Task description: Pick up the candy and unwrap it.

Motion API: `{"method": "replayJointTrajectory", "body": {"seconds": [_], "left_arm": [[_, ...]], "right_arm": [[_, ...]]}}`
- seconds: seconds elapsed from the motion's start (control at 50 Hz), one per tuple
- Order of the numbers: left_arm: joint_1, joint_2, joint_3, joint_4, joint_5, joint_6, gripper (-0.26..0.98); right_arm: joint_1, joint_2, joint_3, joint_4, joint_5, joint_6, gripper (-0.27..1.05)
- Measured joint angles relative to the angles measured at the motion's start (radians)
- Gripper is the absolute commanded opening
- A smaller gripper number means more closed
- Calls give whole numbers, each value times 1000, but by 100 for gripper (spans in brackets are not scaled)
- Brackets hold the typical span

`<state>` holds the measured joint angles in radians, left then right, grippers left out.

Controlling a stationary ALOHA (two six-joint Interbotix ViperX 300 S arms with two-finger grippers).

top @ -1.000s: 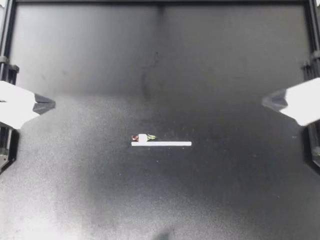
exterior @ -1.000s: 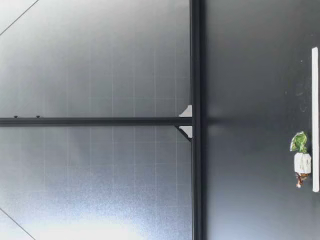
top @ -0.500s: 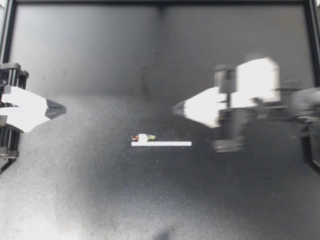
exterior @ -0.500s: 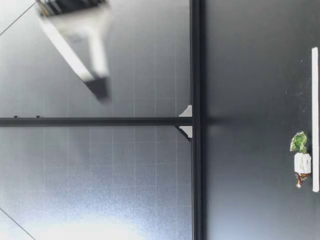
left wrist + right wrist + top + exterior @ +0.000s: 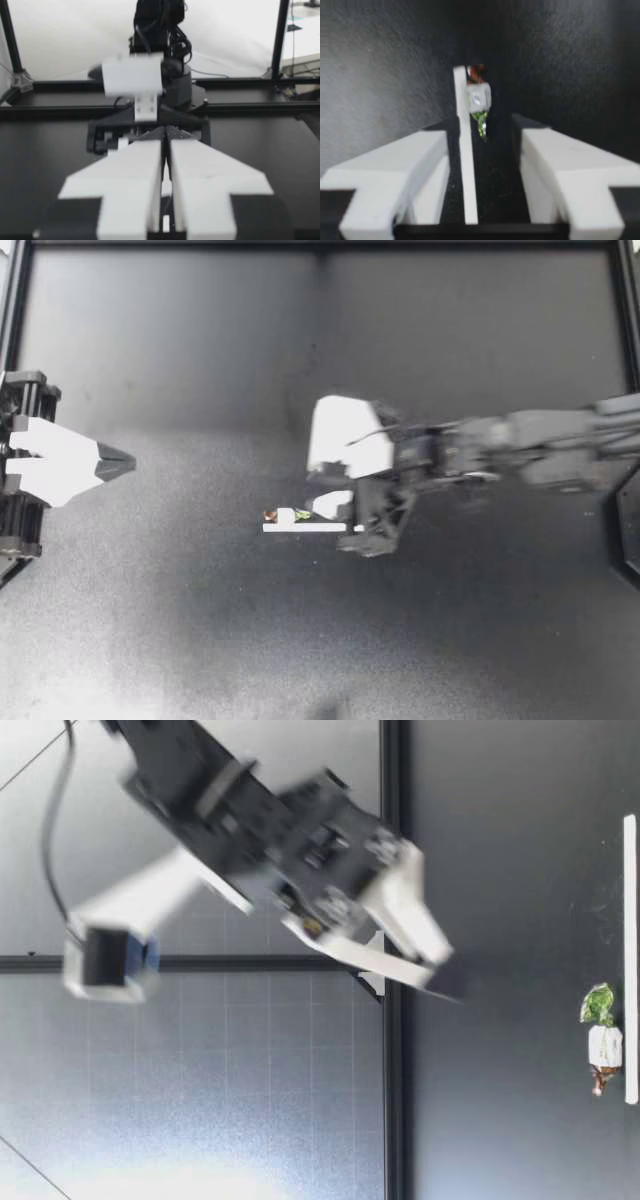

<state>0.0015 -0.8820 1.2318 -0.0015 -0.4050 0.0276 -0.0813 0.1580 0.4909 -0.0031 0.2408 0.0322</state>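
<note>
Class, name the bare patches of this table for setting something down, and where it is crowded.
Bare: the table between my left gripper and the candy; the stretch from the white strip to the front edge; the back half beyond my right arm. Crowded: the middle, where my right gripper hangs over the strip.

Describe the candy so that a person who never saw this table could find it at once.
Look at the black table and find the thin white strip lying near its middle. The candy lies alongside one end of that strip. Unlike the plain strip, it has a small white body with one brown twisted end and one green.
</note>
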Motion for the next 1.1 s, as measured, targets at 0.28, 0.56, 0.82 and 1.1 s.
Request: {"method": "replayJointTrajectory", "body": {"seconds": [0.28, 0.56, 0.82, 1.1], "left_arm": [[0, 5, 12, -2, -2, 0, -9], [0, 5, 17, 0, -2, 0, -9], [0, 5, 21, -2, -2, 0, -9], [-2, 5, 21, -2, -2, 0, -9]], "right_arm": [[0, 135, -86, 0, 84, -2, 51], [0, 186, -107, 0, 86, 0, 51], [0, 219, -112, 0, 86, 2, 50], [0, 227, -123, -2, 101, 0, 9]]}}
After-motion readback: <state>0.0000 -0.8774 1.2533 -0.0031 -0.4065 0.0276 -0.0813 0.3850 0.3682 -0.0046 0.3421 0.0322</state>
